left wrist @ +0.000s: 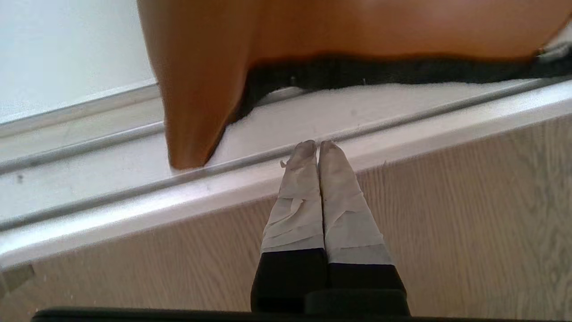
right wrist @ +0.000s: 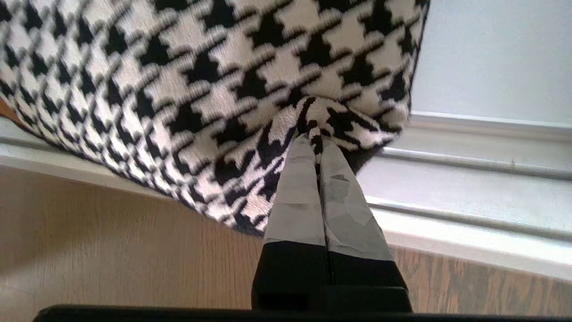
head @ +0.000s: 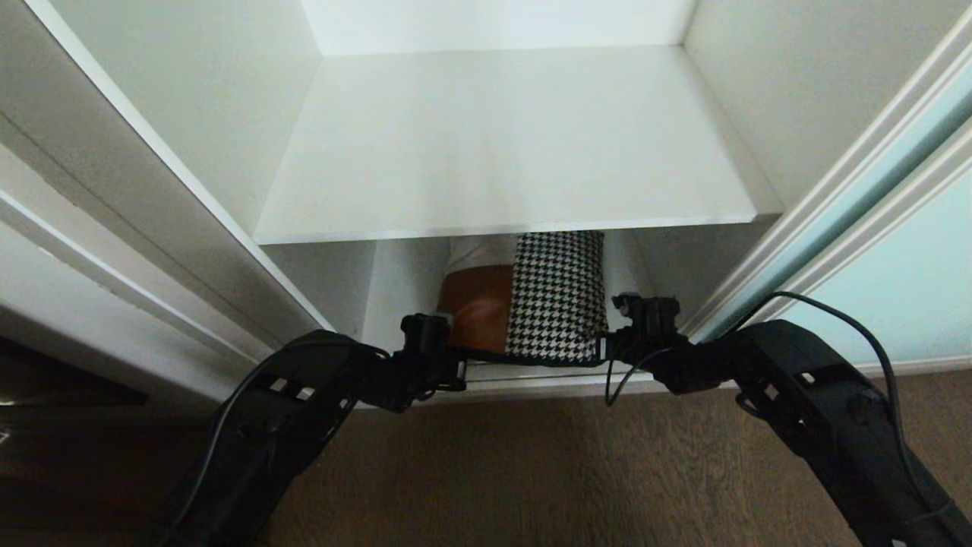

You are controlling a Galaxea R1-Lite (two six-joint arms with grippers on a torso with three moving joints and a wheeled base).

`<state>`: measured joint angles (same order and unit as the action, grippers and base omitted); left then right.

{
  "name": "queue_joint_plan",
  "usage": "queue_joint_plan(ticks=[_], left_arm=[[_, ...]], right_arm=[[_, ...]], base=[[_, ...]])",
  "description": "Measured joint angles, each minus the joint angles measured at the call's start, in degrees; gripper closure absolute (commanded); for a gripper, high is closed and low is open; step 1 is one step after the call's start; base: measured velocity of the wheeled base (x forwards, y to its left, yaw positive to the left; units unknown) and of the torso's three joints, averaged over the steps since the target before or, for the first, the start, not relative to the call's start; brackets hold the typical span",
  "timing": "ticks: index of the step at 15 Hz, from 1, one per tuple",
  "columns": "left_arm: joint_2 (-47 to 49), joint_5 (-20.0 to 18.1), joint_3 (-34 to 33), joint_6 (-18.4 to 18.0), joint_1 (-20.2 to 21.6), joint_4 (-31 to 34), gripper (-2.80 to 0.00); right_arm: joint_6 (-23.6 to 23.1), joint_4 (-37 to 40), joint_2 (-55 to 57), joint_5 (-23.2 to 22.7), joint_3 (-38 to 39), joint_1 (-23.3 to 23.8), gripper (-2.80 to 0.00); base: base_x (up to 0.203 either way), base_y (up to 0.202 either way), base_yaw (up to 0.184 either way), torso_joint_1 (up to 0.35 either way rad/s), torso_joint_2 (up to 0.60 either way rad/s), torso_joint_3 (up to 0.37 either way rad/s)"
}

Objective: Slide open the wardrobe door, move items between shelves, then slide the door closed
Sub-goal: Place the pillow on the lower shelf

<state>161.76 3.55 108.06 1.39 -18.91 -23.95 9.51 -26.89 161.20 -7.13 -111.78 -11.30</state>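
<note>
Below the white shelf (head: 501, 144), the houndstooth cushion (head: 558, 292) lies flat at the wardrobe's front edge; right gripper (right wrist: 316, 136) pinches its corner, left gripper (left wrist: 316, 145) jaws closed, empty.

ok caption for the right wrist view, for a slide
Right gripper shut on a pinch of houndstooth cushion fabric at the wardrobe's bottom track.

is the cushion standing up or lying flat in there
Lying flat: the cushion rests on the wardrobe floor under the white shelf, patterned face up.
</note>
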Motion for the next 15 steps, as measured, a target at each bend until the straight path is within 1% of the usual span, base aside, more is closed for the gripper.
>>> queue_joint_plan(ticks=[3, 7, 9, 10, 11, 13, 14, 15], left_arm=[[0.4, 0.0, 1.3, -0.4, 0.1, 1.0, 0.0], [0.9, 0.3, 2.2, -1.6, 0.0, 0.6, 0.0], [0.9, 1.0, 0.6, -2.0, 0.0, -1.2, 0.0], [0.8, 1.3, -1.2, -2.1, 0.0, -3.8, 0.0], [0.5, 1.9, -4.0, -2.7, -0.1, -8.7, 0.0], [-1.1, 4.0, -10.6, -5.3, -0.5, -16.6, 0.0], [-2.7, 5.4, -13.6, -6.2, -0.8, -18.7, 0.0], [-4.0, 6.3, -15.6, -6.5, -1.0, -19.2, 0.0]], right_arm=[[1.4, -0.3, -0.4, 0.1, 0.0, 0.2, 0.0], [1.5, -0.8, -0.4, 0.0, 0.0, 0.1, 0.0], [1.5, -0.9, -0.3, 0.1, 0.0, 0.1, 0.0], [1.5, -0.9, -0.2, 0.2, 0.0, 0.1, 0.0], [1.5, -0.9, -0.1, 0.2, 0.0, 0.1, 0.0], [1.5, -0.9, 0.0, 0.2, 0.0, 0.0, 0.0], [1.4, -0.8, 0.1, 0.3, 0.0, 0.0, 0.0], [1.4, -0.8, 0.1, 0.3, 0.0, -0.1, 0.0]], base=[[0.188, 0.0, 0.0, 0.005, 0.0, 0.002], [0.181, 0.0, 0.001, 0.001, 0.01, 0.005], [0.0, 0.0, 0.0, 0.0, 0.0, 0.0], [0.0, 0.0, 0.0, 0.0, 0.0, 0.0], [0.0, 0.0, 0.0, 0.0, 0.0, 0.0], [0.0, 0.0, 0.0, 0.0, 0.0, 0.0], [0.0, 0.0, 0.0, 0.0, 0.0, 0.0], [0.0, 0.0, 0.0, 0.0, 0.0, 0.0]])
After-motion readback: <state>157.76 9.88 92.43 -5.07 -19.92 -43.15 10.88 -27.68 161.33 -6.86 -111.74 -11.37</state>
